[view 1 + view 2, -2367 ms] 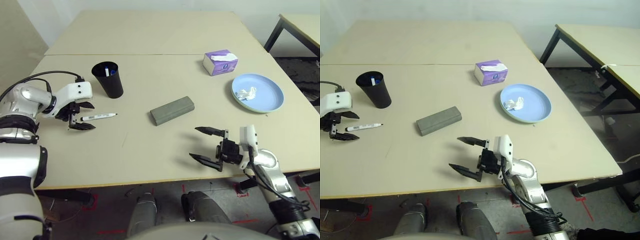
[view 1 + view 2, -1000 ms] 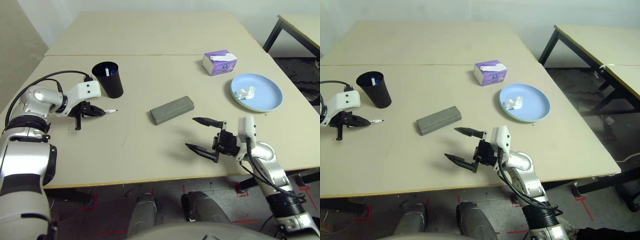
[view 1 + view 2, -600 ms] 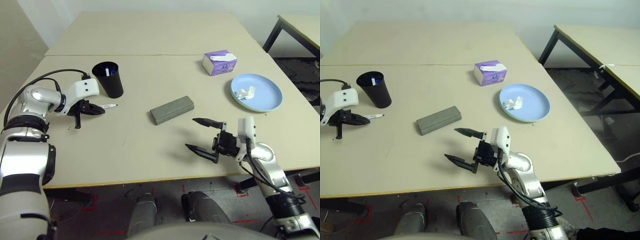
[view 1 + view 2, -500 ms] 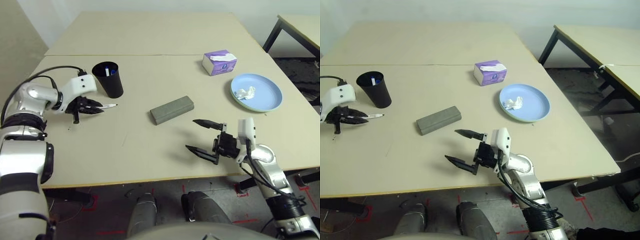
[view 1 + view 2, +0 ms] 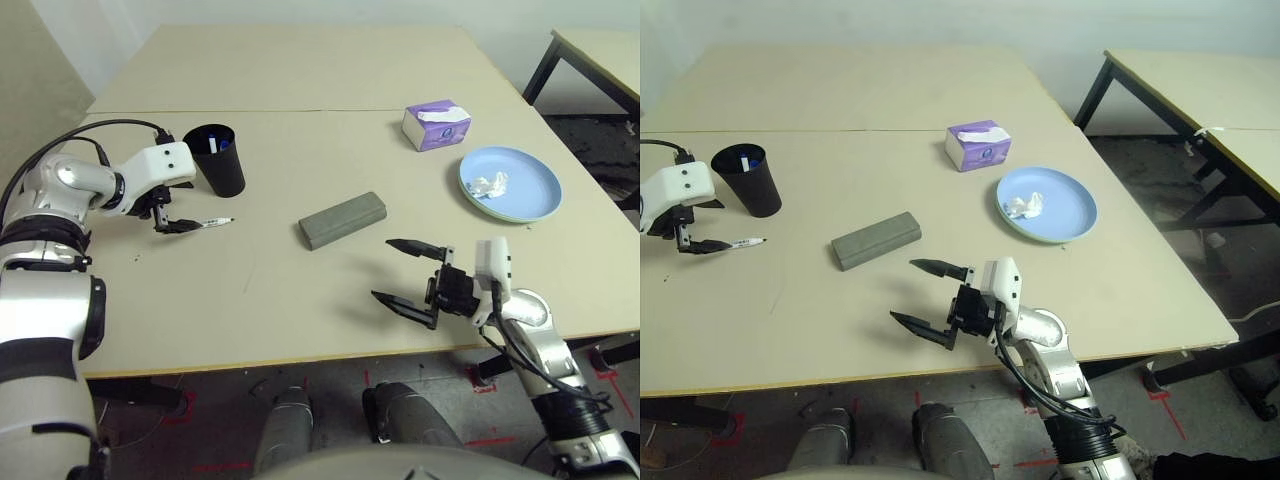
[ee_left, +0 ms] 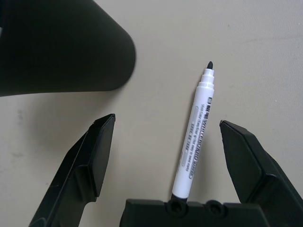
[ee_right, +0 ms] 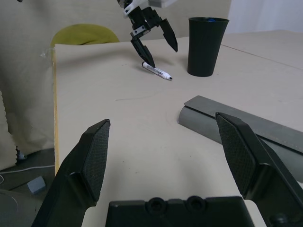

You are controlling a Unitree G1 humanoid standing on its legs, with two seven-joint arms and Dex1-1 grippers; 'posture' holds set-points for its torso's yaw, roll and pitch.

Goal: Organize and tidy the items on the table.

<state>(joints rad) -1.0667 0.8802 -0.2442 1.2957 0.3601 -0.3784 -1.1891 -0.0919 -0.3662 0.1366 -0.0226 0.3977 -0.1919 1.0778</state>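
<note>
The black cup [image 5: 218, 158] stands upright near the left end of the pale beige table [image 5: 300, 290], with a blue-capped marker [image 5: 225, 145] poking up inside it. Just beside the cup, the other white marker [image 6: 194, 145] lies flat on the tabletop between the spread fingers of the left gripper [image 5: 172, 216], which grips nothing. Mid-table sits the grey glasses case [image 5: 343, 220], closed. Over to the right, a blue plate [image 5: 505, 184] holds a crumpled white tissue [image 5: 489, 185], and a purple tissue box [image 5: 436, 125] stands behind it. The right gripper [image 5: 412, 273] hangs wide open and empty near the front edge.
</note>
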